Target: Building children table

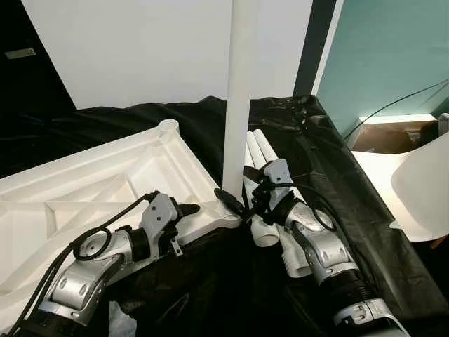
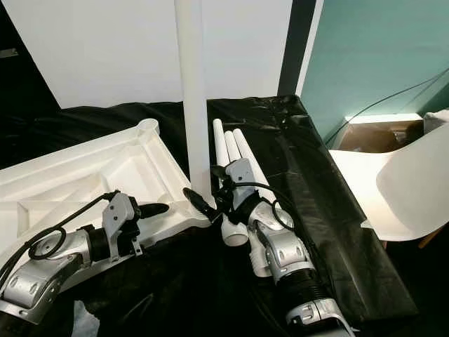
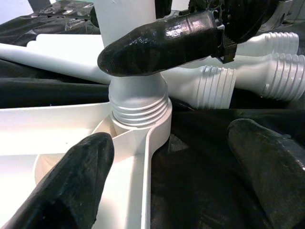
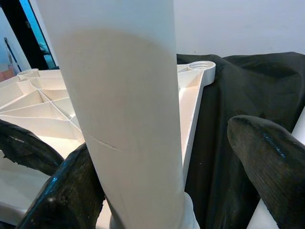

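Even, bright indoor light; white plastic nearly blows out against the black cloth (image 1: 337,189). Head views stay sharp; wrist views blur close up.

The upright leg (image 1: 240,91) and ribbed tabletop (image 1: 91,189) look like smooth, matt white plastic — the cloth (image 1: 330,175) beneath is black, crinkled and faintly shiny — while the left gripper's fingers (image 3: 71,186) appear rubbery and finely textured.

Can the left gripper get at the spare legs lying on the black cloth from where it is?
Probably not directly: the upright leg and right gripper stand between the left gripper and the spare legs.
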You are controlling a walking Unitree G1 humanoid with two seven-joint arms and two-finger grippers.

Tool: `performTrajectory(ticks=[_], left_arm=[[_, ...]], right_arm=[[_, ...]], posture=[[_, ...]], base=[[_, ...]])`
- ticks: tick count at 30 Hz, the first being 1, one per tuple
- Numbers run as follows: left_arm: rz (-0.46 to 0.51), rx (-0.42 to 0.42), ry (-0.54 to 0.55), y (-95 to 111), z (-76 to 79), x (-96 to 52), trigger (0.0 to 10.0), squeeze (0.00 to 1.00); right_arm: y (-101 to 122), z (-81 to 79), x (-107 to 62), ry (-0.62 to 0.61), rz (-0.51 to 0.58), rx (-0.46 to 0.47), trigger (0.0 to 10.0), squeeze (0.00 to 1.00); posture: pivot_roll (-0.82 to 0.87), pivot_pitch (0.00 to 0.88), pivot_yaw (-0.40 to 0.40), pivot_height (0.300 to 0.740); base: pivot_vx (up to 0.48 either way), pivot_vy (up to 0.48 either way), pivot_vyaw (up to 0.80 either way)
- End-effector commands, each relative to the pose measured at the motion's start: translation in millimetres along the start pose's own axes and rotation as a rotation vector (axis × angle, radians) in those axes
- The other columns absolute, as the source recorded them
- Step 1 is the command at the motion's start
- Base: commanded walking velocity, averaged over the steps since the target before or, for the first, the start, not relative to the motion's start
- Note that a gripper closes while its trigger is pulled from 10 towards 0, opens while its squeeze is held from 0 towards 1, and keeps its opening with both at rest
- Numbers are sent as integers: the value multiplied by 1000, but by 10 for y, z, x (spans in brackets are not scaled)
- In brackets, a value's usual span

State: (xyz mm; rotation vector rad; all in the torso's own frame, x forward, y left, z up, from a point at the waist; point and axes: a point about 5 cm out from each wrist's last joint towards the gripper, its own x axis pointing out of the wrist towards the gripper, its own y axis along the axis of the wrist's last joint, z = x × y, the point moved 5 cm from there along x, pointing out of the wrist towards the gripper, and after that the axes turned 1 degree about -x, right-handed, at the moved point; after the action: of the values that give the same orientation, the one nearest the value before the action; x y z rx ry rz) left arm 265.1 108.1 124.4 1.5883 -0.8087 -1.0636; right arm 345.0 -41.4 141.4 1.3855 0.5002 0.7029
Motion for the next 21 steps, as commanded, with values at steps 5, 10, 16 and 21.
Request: performTrajectory(ticks=[5,10,16,21], left_arm=[[166,-80,351,107,-302,-109,10000,0],[154,-96,356,66,-276,-98,10000,0],[162,-84,410,74,-349,-112,10000,0],[200,-79,563,118,-555,-196,10000,0]], right_arm=[[40,121,-162,-116,12,-27,10000,0],[43,124,-164,-121,13,-30,10000,0],[38,125,-164,-122,11,-29,10000,0],[46,120,-175,-129,11,-29,10000,0]], posture=[[63,0,0,740],[63,0,0,740],[62,0,0,740],[62,0,0,740]], base=[[0,0,0],[0,0,0],[0,0,0],[0,0,0]])
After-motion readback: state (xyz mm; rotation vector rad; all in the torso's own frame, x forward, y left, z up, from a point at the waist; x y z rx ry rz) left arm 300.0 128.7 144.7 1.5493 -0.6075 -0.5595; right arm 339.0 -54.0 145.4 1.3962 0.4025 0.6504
